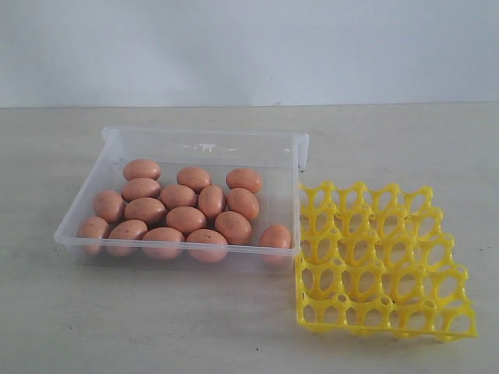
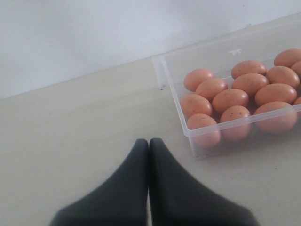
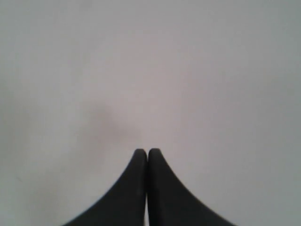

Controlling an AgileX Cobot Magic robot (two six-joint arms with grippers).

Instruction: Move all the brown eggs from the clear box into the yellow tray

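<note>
Several brown eggs (image 1: 185,219) lie packed together in the clear box (image 1: 204,146) on the table's left half. The yellow tray (image 1: 383,262) stands just right of the box with all its cups empty. Neither arm shows in the exterior view. The left wrist view has my left gripper (image 2: 148,141) shut and empty over bare table, a short way from a corner of the clear box (image 2: 174,92) with brown eggs (image 2: 229,100) inside. My right gripper (image 3: 147,151) is shut and empty, facing only a plain pale surface.
The table (image 1: 156,319) is a plain beige surface, bare in front of the box and tray. A pale wall (image 1: 249,47) runs along the far edge behind them.
</note>
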